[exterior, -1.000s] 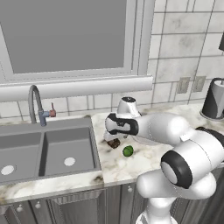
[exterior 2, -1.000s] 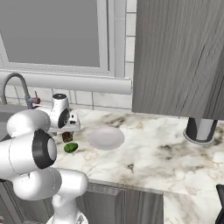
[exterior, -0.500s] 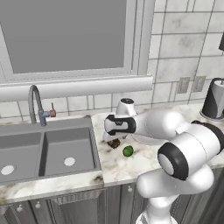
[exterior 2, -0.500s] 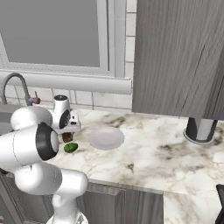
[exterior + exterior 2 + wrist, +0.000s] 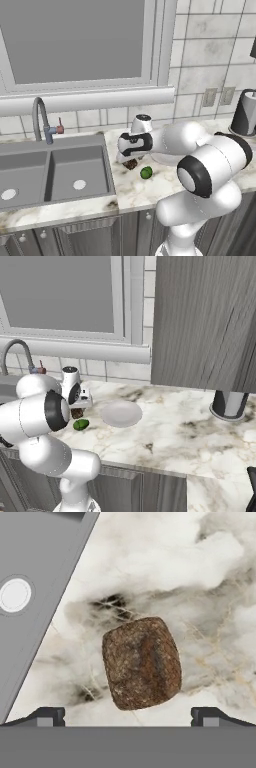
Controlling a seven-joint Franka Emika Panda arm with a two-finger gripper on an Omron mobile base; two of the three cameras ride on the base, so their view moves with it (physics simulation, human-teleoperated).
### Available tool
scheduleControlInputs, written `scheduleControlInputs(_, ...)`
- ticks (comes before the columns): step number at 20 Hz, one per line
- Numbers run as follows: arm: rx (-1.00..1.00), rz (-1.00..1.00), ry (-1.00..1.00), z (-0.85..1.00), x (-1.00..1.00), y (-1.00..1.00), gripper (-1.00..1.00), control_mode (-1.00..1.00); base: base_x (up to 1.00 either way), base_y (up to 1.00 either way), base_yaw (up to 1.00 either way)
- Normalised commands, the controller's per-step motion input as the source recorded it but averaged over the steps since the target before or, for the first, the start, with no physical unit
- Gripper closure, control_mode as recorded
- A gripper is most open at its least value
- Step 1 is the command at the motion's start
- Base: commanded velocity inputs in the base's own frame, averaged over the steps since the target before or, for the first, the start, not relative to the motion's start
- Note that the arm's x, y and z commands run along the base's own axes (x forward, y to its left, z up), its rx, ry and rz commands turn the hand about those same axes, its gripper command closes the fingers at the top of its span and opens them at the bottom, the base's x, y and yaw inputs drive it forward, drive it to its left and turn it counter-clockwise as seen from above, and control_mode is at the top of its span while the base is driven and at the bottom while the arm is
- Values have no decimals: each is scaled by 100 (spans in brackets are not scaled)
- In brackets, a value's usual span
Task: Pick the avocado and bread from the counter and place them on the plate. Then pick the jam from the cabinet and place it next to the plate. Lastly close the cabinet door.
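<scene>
The bread [image 5: 141,662], a rough dark brown lump, lies on the marbled counter [image 5: 200,572] just beyond my fingertips in the hand view. My gripper [image 5: 128,716] is open and hangs straight above it, the jaws spread wider than the lump and holding nothing. From the base views, the gripper [image 5: 131,156] points down over the bread [image 5: 131,164], with the green avocado [image 5: 146,172] a little nearer the front. The white plate [image 5: 121,413] sits right of the bread [image 5: 77,413] and avocado [image 5: 81,424]. The dark grey cabinet [image 5: 205,321] hangs at upper right. The jam is hidden.
A grey double sink [image 5: 55,170] with a faucet [image 5: 40,117] lies just left of the bread, and its rim [image 5: 45,587] runs close by in the hand view. A dark canister [image 5: 229,403] stands at the far right of the counter. A window fills the wall behind.
The hand has edged slightly left and down over the bread, and the elbow has swung. Bread, avocado and plate lie where they were. The jaws stay open.
</scene>
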Motion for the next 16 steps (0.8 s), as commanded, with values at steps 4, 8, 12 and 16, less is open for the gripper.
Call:
scheduleControlInputs(4, 0, 0, 0, -4, 11, 4, -100, -100, 0, 0, 0)
scheduleControlInputs(8, 0, 0, 0, -2, 12, 1, -100, -100, 0, 0, 0)
scheduleControlInputs(12, 0, 0, 0, -6, 9, 6, -100, -100, 0, 0, 0)
scheduleControlInputs(16, -2, 0, 0, -11, 9, 9, -100, -100, 0, 0, 0)
